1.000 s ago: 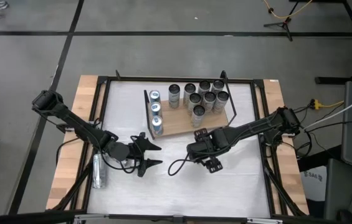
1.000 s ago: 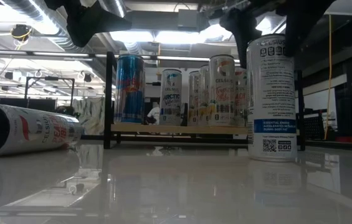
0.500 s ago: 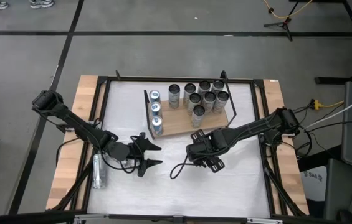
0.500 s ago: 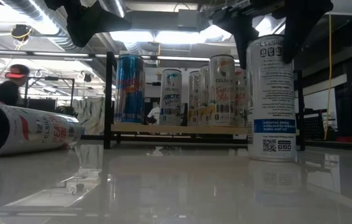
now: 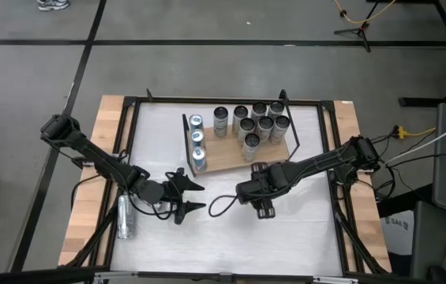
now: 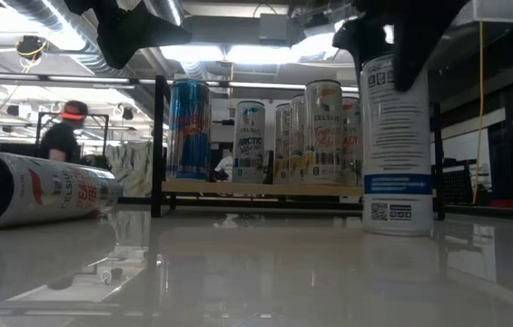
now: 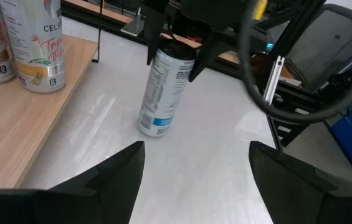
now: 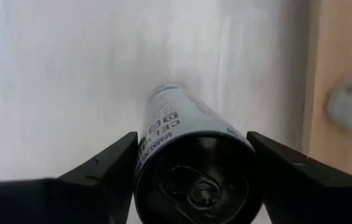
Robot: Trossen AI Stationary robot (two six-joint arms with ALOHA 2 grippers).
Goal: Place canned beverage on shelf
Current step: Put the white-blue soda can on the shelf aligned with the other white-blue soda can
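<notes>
The right jaws (image 6: 399,41) are clamped on the top of an upright white can (image 6: 396,145); in the right wrist view one dark finger (image 8: 70,180) presses each flank of the can (image 8: 194,162), and the left wrist view shows the fingers closed round its upper end (image 7: 163,87). The can's foot sits on or just above the white bench (image 5: 230,229); which, I cannot tell. Seen from above, the right jaws (image 5: 260,189) are near the bench's middle, just beyond the shelf (image 5: 226,160) at its 6 o'clock edge.

The shelf, a light wooden board with black wire ends, lies toward 12 o'clock of the bench centre. A row of blue-topped cans (image 5: 197,142) stands along its 9 o'clock end and a cluster of grey-topped cans (image 5: 256,124) fills its 3 o'clock half.

The left jaws (image 5: 191,196) are released, fingers spread wide and grasping nothing, hanging above the bench at about 8 o'clock of its centre and pointing toward 3 o'clock. A further can (image 5: 125,217) lies on its side at the bench's 9 o'clock edge, just behind the left arm.

A person (image 6: 64,136) shows in the room behind, in the low view.
</notes>
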